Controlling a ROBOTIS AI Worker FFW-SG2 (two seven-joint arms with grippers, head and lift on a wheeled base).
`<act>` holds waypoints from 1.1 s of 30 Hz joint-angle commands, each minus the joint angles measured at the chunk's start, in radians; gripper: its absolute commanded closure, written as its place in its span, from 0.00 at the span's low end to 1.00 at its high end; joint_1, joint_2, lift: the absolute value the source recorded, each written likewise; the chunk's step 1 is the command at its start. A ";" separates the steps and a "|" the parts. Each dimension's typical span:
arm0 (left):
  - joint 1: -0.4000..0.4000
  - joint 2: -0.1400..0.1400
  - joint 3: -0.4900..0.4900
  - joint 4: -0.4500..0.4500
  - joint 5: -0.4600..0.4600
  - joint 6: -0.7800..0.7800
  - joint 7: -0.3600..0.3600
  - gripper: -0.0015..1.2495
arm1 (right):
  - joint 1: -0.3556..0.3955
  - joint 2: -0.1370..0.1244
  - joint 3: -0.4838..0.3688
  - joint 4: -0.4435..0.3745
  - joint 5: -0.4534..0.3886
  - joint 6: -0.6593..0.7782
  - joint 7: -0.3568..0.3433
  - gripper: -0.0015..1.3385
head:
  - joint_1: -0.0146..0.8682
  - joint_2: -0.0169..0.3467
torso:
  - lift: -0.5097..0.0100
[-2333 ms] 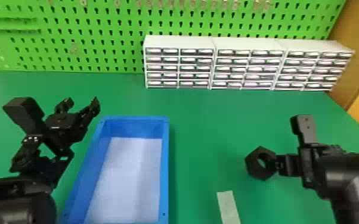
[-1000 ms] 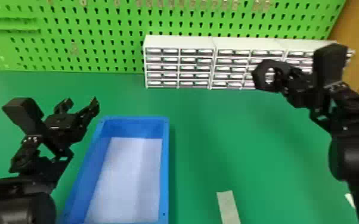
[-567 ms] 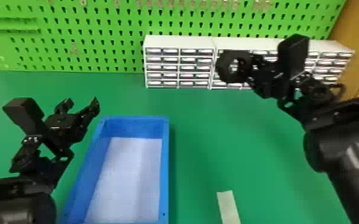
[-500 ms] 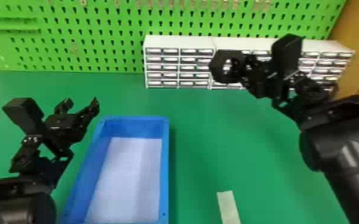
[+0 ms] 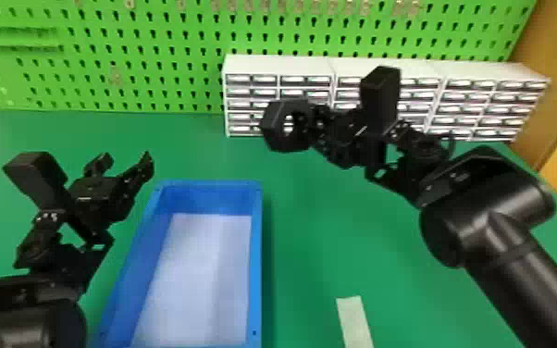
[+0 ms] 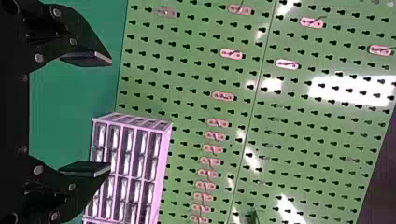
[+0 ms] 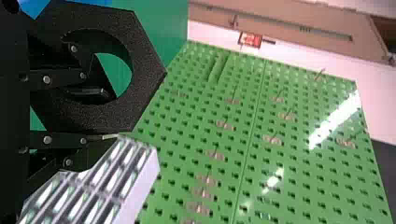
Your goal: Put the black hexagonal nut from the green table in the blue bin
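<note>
My right gripper (image 5: pixel 309 123) is shut on the black hexagonal nut (image 5: pixel 273 122), held in the air beyond the far right corner of the blue bin (image 5: pixel 255 259). The right wrist view has one finger of this gripper (image 7: pixel 109 115) through the hole of the nut (image 7: pixel 148 70) and the other along its outer side. Left of the bin, my parked left gripper (image 5: pixel 126 162) stands open; in its own wrist view, the left gripper (image 6: pixel 110 114) has nothing between its fingertips. White lining covers the bin's floor.
White drawer cabinets (image 5: pixel 280 65) stand at the back of the green table (image 5: pixel 324 240), behind the nut. A green pegboard (image 5: pixel 152 55) rises behind them. A pale strip (image 5: pixel 354 319) lies right of the bin near the front.
From low over the table at the right, the nut has been lifted in my right gripper, then carried left towards the bin's side. The left arm has kept still.
</note>
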 commanded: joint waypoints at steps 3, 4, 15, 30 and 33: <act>0.000 0.001 0.005 0.001 0.000 0.000 0.000 0.37 | -0.012 -0.011 0.102 0.002 -0.071 -0.004 0.000 0.73 | 0.80 0.07 | 0.79; 0.000 0.000 0.005 0.001 0.000 0.000 0.000 0.37 | -0.012 -0.012 0.119 0.002 -0.078 -0.004 0.000 0.73 | 0.80 0.07 | 0.79; 0.000 0.001 0.010 0.000 0.002 0.000 0.000 0.37 | -0.015 -0.023 0.254 0.000 -0.150 -0.004 0.000 0.73 | 0.80 0.07 | 0.79; -0.002 0.000 0.008 0.000 0.003 0.000 0.000 0.37 | -0.017 -0.015 0.326 0.000 -0.192 -0.004 0.000 0.73 | 0.80 0.07 | 0.79; -0.002 0.000 0.007 0.000 0.002 0.000 0.000 0.37 | -0.018 -0.012 0.337 0.000 -0.196 -0.004 0.000 0.73 | 0.80 0.07 | 0.79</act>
